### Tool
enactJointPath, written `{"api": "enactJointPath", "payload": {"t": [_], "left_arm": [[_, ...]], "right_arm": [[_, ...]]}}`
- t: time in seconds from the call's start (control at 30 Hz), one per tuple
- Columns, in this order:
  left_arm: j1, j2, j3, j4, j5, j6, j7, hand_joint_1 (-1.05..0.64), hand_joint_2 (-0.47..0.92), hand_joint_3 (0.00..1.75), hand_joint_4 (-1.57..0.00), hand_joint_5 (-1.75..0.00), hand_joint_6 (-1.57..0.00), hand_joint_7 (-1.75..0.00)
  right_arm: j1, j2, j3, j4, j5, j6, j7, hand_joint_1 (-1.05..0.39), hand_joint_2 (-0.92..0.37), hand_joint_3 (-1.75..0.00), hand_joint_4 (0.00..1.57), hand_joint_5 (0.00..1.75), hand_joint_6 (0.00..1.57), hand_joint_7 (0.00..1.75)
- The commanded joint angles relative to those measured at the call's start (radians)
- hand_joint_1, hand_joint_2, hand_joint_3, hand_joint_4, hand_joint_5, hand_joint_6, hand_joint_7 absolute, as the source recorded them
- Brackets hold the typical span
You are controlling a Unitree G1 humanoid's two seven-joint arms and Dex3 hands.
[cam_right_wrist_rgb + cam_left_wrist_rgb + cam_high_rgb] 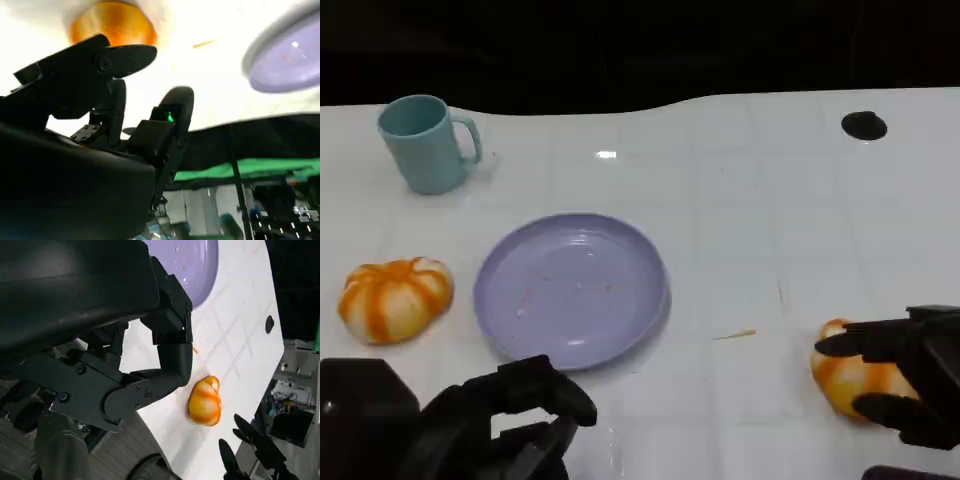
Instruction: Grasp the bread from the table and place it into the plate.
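Plate (571,290) mid-table — mug (424,143) behind-left, one bread (395,298) left, another bread (848,378) right.

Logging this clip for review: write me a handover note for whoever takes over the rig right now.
Right hand: fingers opening by the right bread roll near the table's right edge; grip not confirmed.
Left hand: holds nothing, fingers curled, near the table's front edge below the purple plate.
Second bread roll lies left of the plate.
Under way: reach. Left: grasp, lift, place in plate.
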Motion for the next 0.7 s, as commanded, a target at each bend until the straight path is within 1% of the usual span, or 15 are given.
{"api": "enactJointPath", "payload": {"t": [0.03,0.13,0.27,0.37,0.5,0.7], "left_arm": [[0.001,0.013,0.01,0.007,0.004,-0.008,-0.003,-0.32,0.78,0.8,-0.67,-1.75,-0.59,-1.47],[0.0,0.012,0.01,0.007,0.002,-0.005,-0.003,-0.33,0.79,0.8,-0.67,-1.75,-0.59,-1.46],[-0.002,0.014,0.008,0.005,0.003,-0.001,-0.001,-0.34,0.79,0.78,-0.66,-1.75,-0.59,-1.46],[-0.001,0.012,0.008,0.008,0.004,-0.006,-0.002,-0.34,0.79,0.77,-0.66,-1.75,-0.59,-1.46],[-0.003,0.01,0.008,0.004,0.001,0.006,0.003,-0.34,0.8,0.76,-0.65,-1.75,-0.59,-1.45],[-0.002,0.011,0.004,-0.008,0.009,0.013,0.01,-0.33,0.8,0.74,-0.66,-1.75,-0.6,-1.45]], "right_arm": [[-0.017,-0.03,0.004,-0.059,-0.059,0.054,0.101,-0.48,-0.85,-0.02,0.39,0.43,0.56,0.0],[-0.023,-0.039,0.012,-0.074,-0.103,0.078,0.169,-0.54,-0.86,-0.01,0.29,0.36,0.44,0.0],[-0.037,-0.037,0.025,-0.071,-0.14,0.102,0.225,-0.59,-0.86,0.0,0.2,0.31,0.37,0.0],[-0.054,-0.035,0.041,-0.042,-0.155,0.111,0.239,-0.6,-0.86,0.0,0.19,0.3,0.35,0.0],[-0.086,-0.03,0.078,0.021,-0.195,0.125,0.249,-0.61,-0.87,-0.01,0.18,0.29,0.34,0.0],[-0.14,-0.016,0.128,0.127,-0.242,0.157,0.227,-0.61,-0.89,-0.01,0.2,0.29,0.35,0.01]]}}
